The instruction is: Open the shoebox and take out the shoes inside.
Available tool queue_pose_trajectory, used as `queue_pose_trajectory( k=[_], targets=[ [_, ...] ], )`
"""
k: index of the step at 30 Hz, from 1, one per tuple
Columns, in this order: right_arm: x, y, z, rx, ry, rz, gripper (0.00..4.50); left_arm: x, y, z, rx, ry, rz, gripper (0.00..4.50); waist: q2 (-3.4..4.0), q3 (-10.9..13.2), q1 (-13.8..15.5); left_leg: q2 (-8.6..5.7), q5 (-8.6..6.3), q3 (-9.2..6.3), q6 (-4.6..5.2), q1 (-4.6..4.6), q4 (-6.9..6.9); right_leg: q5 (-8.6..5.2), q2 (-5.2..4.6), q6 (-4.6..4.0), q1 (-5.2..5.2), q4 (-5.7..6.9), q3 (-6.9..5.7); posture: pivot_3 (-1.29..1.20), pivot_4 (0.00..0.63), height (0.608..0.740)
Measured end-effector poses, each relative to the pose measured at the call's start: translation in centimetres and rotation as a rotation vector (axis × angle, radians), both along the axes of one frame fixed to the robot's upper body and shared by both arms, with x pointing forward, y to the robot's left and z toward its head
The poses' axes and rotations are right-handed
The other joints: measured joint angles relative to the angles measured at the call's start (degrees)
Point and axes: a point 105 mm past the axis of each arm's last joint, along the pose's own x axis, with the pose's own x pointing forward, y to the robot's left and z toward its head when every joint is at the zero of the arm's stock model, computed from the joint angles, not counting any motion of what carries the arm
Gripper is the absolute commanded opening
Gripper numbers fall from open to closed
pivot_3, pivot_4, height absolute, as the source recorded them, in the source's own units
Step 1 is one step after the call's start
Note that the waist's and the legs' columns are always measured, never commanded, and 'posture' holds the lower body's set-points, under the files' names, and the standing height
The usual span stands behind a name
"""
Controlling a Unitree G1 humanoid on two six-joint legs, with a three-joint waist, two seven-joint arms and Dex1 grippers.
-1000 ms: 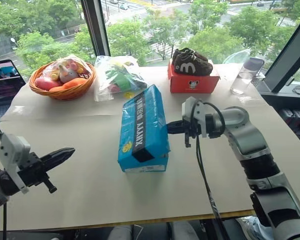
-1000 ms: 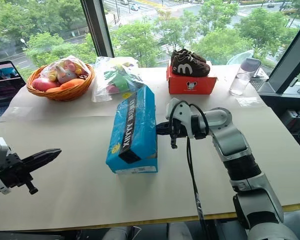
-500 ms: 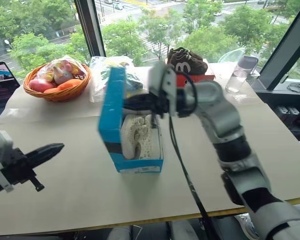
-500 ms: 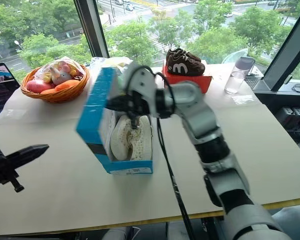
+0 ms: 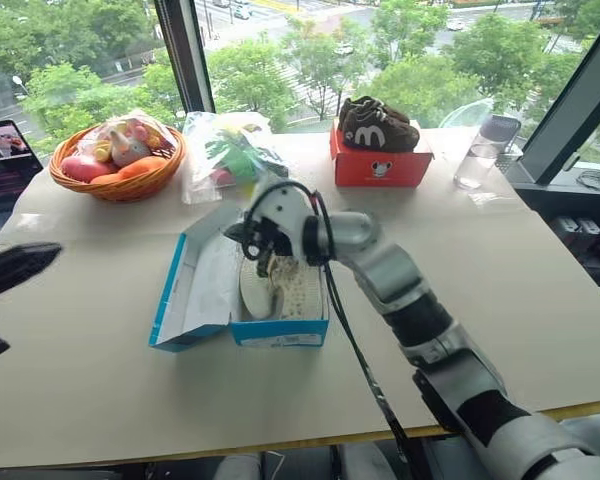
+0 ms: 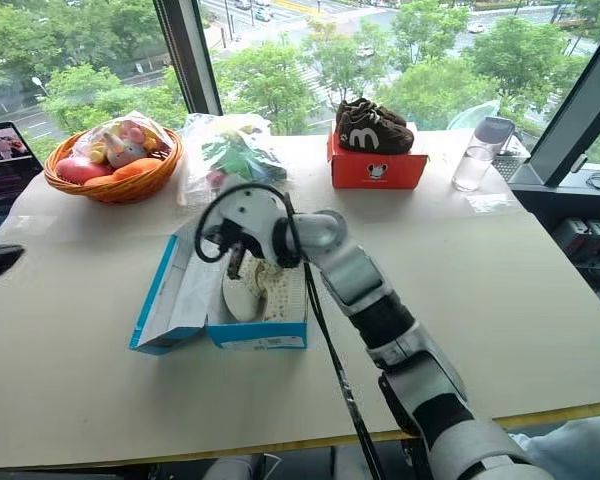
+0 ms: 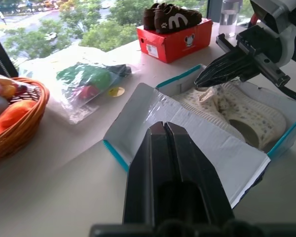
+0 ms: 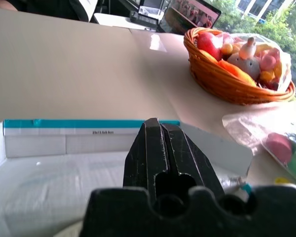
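Observation:
The bright blue shoebox [image 5: 280, 332] stands open in the middle of the table. Its lid [image 5: 195, 290] lies flipped over to the left, white inside up. Two cream-white shoes [image 5: 292, 288] lie side by side in the box, also clear in the left wrist view [image 7: 237, 111]. My right gripper [image 5: 232, 232] is shut with nothing in it. It points left, just above the box's back left corner where the lid hinges [image 7: 201, 80]. My left gripper [image 5: 48, 252] is shut and empty, held above the table's left side, well apart from the box.
An orange basket [image 5: 115, 175] of toys and a plastic bag [image 5: 235, 150] of toys lie behind the box. Behind and to the right stands a red-orange box [image 5: 380, 165] with dark brown shoes [image 5: 378, 122] on top, and a clear bottle [image 5: 478, 155]. A laptop [image 5: 5, 150] sits far left.
The box was closed a second ago. My right gripper swept left and pushed the lid up and over, and it now lies flat on the left. My left gripper rose and drew left.

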Motion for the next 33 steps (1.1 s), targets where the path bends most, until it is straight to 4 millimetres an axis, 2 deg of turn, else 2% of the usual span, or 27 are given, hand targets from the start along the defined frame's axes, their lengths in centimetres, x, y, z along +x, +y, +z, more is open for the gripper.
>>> queue_pose_trajectory(
  k=[3, 5, 11, 15, 16, 18, 21, 28, 33],
  targets=[
    [-0.4, -0.8, 0.5, 0.026, 0.044, 0.0, 0.02, 1.5, -2.8, -2.0, -0.066, 0.043, -0.111, 0.02, -0.04, 0.0, 0.0, 0.15, 0.0, 0.01, -0.01, -0.01, 0.05, 0.04, 0.18, -0.05, -0.01, 0.0, 0.05, 0.0, 0.15, 0.74],
    [-0.8, -1.2, 1.1, 0.033, 0.046, 0.009, 0.02, 2.4, -3.7, -2.9, -0.037, 0.052, -0.129, 0.02, -0.05, -0.01, -0.23, 0.29, -0.08, 0.1, -0.12, 0.06, 0.05, 0.06, 0.35, -0.09, -0.01, -0.01, 0.19, 0.0, 0.15, 0.74],
    [-0.3, -3.7, 0.5, -0.027, 0.068, -0.073, 0.02, 5.5, -3.7, -4.0, -0.018, 0.018, -0.113, 0.02, -0.04, 0.0, -0.09, 0.42, -0.1, 0.29, -0.14, 0.16, 0.04, -0.01, 0.45, -0.09, -0.01, 0.03, 0.29, 0.0, 0.15, 0.74],
    [-0.1, -5.1, 0.1, -0.065, 0.074, -0.115, 0.02, 6.3, -3.5, -3.6, -0.018, 0.007, -0.139, 0.02, -0.04, 0.0, -0.18, 0.43, -0.12, 0.33, -0.11, 0.13, 0.03, -0.01, 0.45, -0.09, -0.05, 0.03, 0.32, 0.0, 0.15, 0.74],
    [0.0, -5.6, 0.0, -0.077, 0.071, -0.13, 0.56, 6.4, -3.4, -3.3, -0.014, 0.004, -0.151, 0.0, -0.04, 0.0, -0.17, 0.42, -0.12, 0.33, -0.11, 0.12, 0.03, -0.01, 0.45, -0.08, -0.05, 0.03, 0.32, 0.0, 0.15, 0.74],
    [0.3, -6.3, -0.1, -0.097, 0.071, -0.155, 1.02, 6.5, -3.4, -3.1, -0.004, 0.008, -0.174, 0.0, -0.04, 0.0, -0.18, 0.42, -0.13, 0.34, -0.11, 0.13, 0.04, -0.02, 0.44, -0.07, -0.04, 0.03, 0.33, 0.0, 0.15, 0.74],
    [0.3, -6.8, -0.1, -0.111, 0.068, -0.162, 2.11, 6.4, -3.5, -3.1, 0.001, 0.017, -0.21, 0.0, -0.05, 0.01, -0.24, 0.45, -0.13, 0.35, -0.11, 0.14, 0.03, -0.02, 0.45, -0.07, -0.05, 0.03, 0.33, 0.0, 0.15, 0.74],
    [-0.2, -6.3, -0.6, -0.143, 0.077, -0.115, 4.49, 6.1, -3.6, -3.0, 0.011, 0.028, -0.245, 0.0, -0.05, 0.01, -0.17, 0.45, -0.13, 0.35, -0.1, 0.13, 0.04, -0.02, 0.45, -0.07, -0.04, 0.03, 0.33, 0.0, 0.15, 0.74],
    [-0.9, -6.1, -0.9, -0.203, 0.059, -0.058, 4.49, 5.7, -3.8, -2.8, 0.022, 0.042, -0.279, 0.0, -0.05, 0.01, -0.23, 0.45, -0.13, 0.35, -0.1, 0.13, 0.04, -0.03, 0.45, -0.06, -0.05, 0.02, 0.33, 0.0, 0.15, 0.74]
  ],
)
